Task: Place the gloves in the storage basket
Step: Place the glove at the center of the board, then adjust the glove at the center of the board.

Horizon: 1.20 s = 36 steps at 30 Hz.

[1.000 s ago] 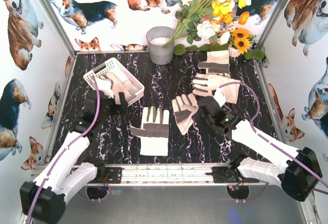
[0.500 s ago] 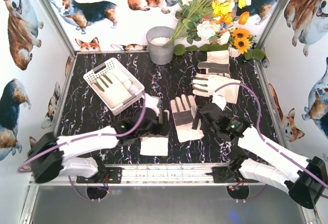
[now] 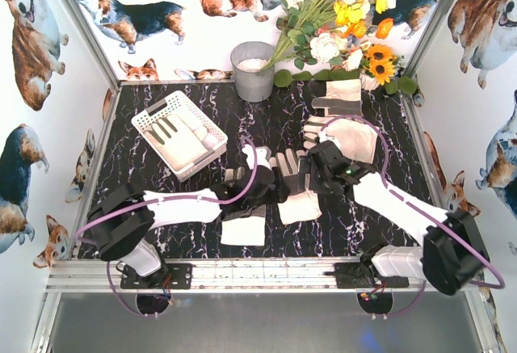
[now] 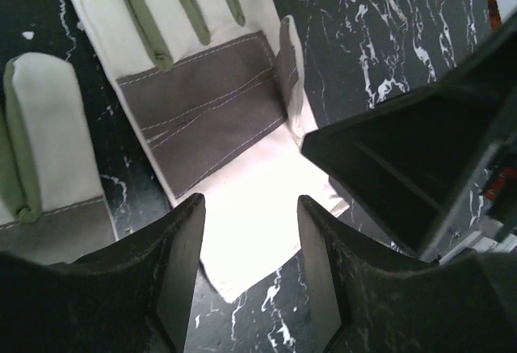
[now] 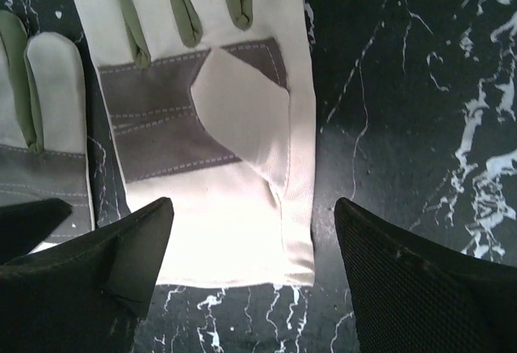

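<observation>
The left gripper [image 4: 250, 208] hangs with its jaws partly apart, nothing pinched between them. Straight below the gap lies the cuff of the middle glove [image 4: 202, 111], palm patch up and flat on the dark marbled surface [image 3: 266, 127]. The right gripper [image 5: 252, 208] faces it from the other side of this same glove, jaws spread wide and empty, with the glove's cuff under the opening.

A second glove [image 3: 242, 225] lies just beside the left gripper on its outer side, partly under the left arm. Two more gloves [image 3: 349, 136] lie beyond the right gripper, toward the back. The storage basket [image 3: 145, 123] sits well away from the left gripper, off to its left, with one glove [image 3: 184, 131] already inside.
</observation>
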Motion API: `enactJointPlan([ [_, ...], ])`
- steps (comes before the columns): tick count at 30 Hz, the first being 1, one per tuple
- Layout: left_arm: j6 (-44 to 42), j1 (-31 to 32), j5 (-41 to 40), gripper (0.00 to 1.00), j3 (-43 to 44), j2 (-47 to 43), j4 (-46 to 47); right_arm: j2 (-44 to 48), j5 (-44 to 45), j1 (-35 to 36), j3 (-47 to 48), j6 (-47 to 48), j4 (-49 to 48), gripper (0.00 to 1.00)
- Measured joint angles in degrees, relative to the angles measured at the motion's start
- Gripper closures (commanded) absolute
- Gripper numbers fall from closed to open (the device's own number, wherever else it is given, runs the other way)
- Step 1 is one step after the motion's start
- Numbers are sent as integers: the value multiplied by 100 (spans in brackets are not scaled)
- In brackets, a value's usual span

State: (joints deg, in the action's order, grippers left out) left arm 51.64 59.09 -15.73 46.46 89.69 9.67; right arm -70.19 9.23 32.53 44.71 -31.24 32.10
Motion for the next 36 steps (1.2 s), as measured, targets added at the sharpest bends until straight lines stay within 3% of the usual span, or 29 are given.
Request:
enactJointPlan([
  [9,184,0,48,60,442,743,160,-776,-492,-507,216,168,-638,32],
  [22,122,0,151,70,785,1639,442,-922,-841,-1268,85,267,-866,64],
  [25,76,0,146,71,763,1720,442,-831,-929,-1412,-70,260,-879,74],
  [30,61,11,131,74,632,1707,579,-826,-1029,-1547,-330,223,-927,100],
  [36,-9,151,98,77,297,1497,699,-826,-1154,-1552,-474,111,-935,100],
])
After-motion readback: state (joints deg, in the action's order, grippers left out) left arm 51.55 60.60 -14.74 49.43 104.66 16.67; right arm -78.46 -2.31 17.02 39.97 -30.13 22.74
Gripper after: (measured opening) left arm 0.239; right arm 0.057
